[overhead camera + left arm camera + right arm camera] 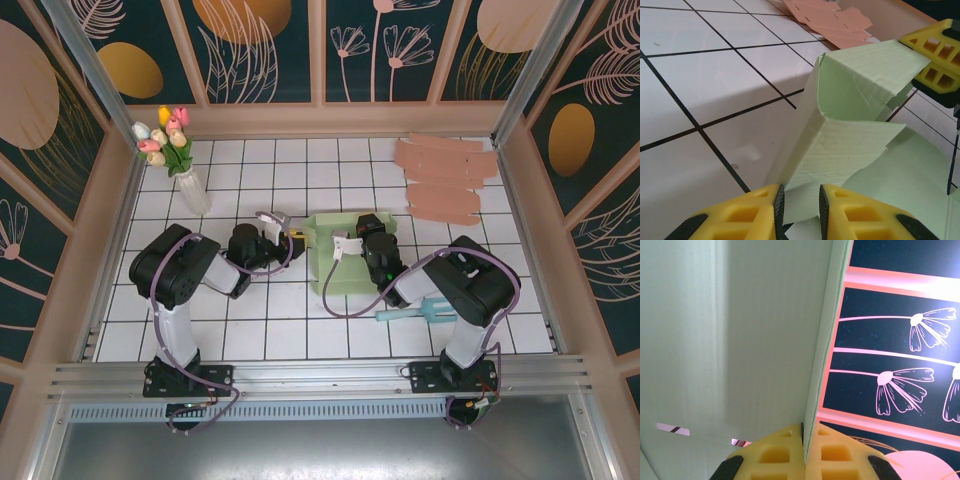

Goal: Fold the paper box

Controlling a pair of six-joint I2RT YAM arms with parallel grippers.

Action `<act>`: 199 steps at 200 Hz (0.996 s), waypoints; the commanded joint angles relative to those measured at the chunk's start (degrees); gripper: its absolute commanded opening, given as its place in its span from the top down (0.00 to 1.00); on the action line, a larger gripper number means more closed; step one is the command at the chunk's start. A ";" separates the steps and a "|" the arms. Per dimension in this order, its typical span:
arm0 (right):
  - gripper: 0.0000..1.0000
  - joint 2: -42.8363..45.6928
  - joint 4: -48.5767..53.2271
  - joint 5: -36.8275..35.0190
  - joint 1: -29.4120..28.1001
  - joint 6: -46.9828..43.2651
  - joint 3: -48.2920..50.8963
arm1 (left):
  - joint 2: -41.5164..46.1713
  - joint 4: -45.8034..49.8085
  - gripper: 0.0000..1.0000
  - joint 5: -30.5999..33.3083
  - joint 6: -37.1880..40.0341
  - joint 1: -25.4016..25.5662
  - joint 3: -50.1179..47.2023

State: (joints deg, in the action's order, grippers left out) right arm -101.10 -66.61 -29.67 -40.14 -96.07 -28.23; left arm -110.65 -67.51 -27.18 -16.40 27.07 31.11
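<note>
Your right gripper (803, 432) pinches a raised wall of the paper box (340, 275). Your left gripper (800, 202) is just short of a flap at the box's left edge; it has nothing between its fingers.

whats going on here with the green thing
Two robot arms are folding a green paper box in the middle of the table. The right claw is pinched on the edge of one panel, holding it up. The left claw is empty, with a lower flap just beyond its fingertips. The box is half-formed: one corner is creased upright and other flaps are loose. Pink blanks lie flat at the far right.
</note>
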 commanded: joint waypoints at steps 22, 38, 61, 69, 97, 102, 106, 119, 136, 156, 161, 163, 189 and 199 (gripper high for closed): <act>1.00 -1.64 2.58 2.00 -1.48 0.18 -0.34 | -1.36 -3.82 0.73 -0.79 -1.12 3.35 3.47; 1.00 -1.72 2.49 1.84 -1.50 0.18 -0.34 | -1.19 -3.57 0.73 -0.09 -0.87 4.61 3.77; 1.00 -1.54 2.36 1.87 -1.51 0.18 -0.25 | -0.96 -2.31 0.72 1.31 -0.37 5.92 4.52; 1.00 -1.58 2.33 1.91 -1.53 0.10 -0.19 | -0.97 -1.75 0.72 1.68 -0.46 6.13 4.98; 1.00 -1.52 2.18 1.89 -1.90 0.18 -0.16 | -1.31 -1.23 0.72 3.10 -1.18 7.27 6.11; 1.00 -1.54 2.06 1.86 -2.08 0.18 -0.16 | -1.32 -1.05 0.71 3.81 -1.30 7.48 6.22; 1.00 -1.48 2.06 1.85 -2.13 0.18 -0.08 | -1.32 -0.85 0.69 4.44 -1.37 7.70 6.36; 1.00 -1.55 1.92 1.89 -2.19 0.12 -0.07 | -1.42 -0.20 0.67 6.71 -1.70 8.06 6.84; 1.00 -1.78 1.71 1.83 -2.30 0.27 -0.07 | -2.08 0.35 0.64 9.48 -2.70 8.22 7.54; 1.00 -1.73 1.68 1.81 -2.29 0.27 0.09 | -2.60 -0.29 0.60 10.42 -3.12 8.32 7.38; 1.00 -1.69 1.81 1.88 -2.26 0.28 0.06 | -2.64 -0.43 0.58 10.68 -3.19 8.26 7.34; 1.00 -1.66 1.80 1.85 -2.28 0.25 0.09 | -2.68 -0.50 0.58 10.82 -3.19 8.26 7.31; 1.00 -1.63 1.92 1.81 -2.37 0.27 0.10 | -2.65 0.13 0.56 13.72 -3.36 8.32 7.38; 1.00 -1.66 1.95 1.82 -2.44 0.27 0.17 | -2.51 0.10 0.56 15.11 -3.46 8.34 7.30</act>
State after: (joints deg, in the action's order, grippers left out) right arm -101.32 -67.09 -31.66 -40.75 -95.85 -28.25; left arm -112.57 -64.90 -16.01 -18.92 34.96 36.51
